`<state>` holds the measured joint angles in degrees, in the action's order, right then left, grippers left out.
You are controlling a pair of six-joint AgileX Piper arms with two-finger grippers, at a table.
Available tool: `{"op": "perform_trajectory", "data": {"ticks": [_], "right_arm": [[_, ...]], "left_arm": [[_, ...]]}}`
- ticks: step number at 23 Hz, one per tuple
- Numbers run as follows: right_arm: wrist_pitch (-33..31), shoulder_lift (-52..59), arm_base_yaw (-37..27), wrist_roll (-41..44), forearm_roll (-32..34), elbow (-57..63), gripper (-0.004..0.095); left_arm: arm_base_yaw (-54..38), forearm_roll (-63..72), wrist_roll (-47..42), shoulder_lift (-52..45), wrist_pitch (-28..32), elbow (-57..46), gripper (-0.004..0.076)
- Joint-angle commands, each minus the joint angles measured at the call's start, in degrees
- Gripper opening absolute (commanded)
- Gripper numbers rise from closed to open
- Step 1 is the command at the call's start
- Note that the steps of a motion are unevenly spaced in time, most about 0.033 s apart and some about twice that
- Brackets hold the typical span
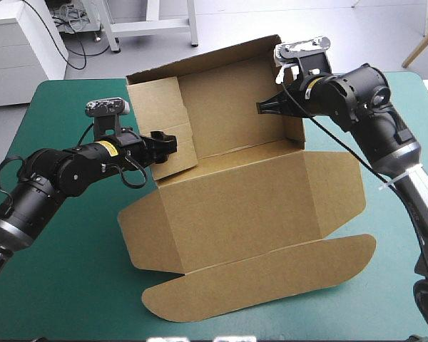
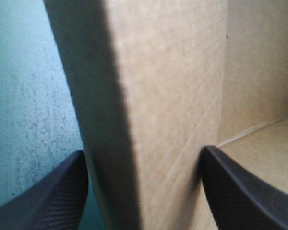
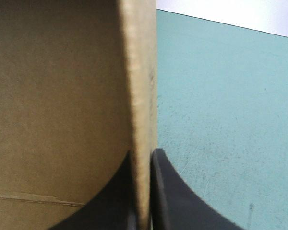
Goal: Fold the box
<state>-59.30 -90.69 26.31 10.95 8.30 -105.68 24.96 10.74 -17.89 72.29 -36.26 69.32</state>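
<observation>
The right gripper [image 3: 143,153] is clenched on an edge of the right side wall [image 3: 139,72], its black fingers pressed to either face of the board. The left gripper [image 2: 144,151] stands released, its fingers wide apart and straddling the left side wall [image 2: 168,96] with no clear pinch. The box [image 1: 250,199] is held up at a tilt over the middle of the teal-green cover [image 1: 64,285], with the rear wall [image 1: 228,92] and both side walls raised and the lid [image 1: 264,281] open toward the near edge. The chief risk, as I judge it, is on the left. With nothing clamped there, that wall could fall outward or slip from between the fingers, undoing the fold. On the right, a hard pull on a thin single edge could crease or tear the board. It could also drag the whole light box to the side, since nothing visibly pins its base. If the two arms move unevenly, the tray may twist out of square.
</observation>
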Motion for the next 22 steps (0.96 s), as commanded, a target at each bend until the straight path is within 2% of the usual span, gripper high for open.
{"op": "perform_trajectory", "data": {"ticks": [1, 12, 15, 19, 22], "right_arm": [[5.08, 2.28, 0.01, 1.14, -0.45, -1.71, -0.0011], [4.98, 2.23, 0.01, 0.99, 0.69, -1.71, -0.0011], [4.88, 2.23, 0.01, 0.99, 0.83, -1.71, -0.0011], [4.88, 2.23, 0.01, 1.13, 1.37, -1.71, -0.0011], [4.74, 2.23, 0.01, 1.22, 1.52, -1.71, -0.0011]], "left_arm": [[1.17, -6.64, -8.98, -0.56, 3.69, 2.02, 0.0475], [1.17, -12.74, -9.42, 0.16, 3.56, 7.17, 0.0461], [1.26, -14.25, -7.71, 2.03, 2.86, 8.58, 0.0275], [1.64, -14.69, -5.28, 3.42, 2.07, 10.73, -0.0012], [3.54, -18.78, -5.31, 4.74, -1.56, 13.78, -0.001]]}}
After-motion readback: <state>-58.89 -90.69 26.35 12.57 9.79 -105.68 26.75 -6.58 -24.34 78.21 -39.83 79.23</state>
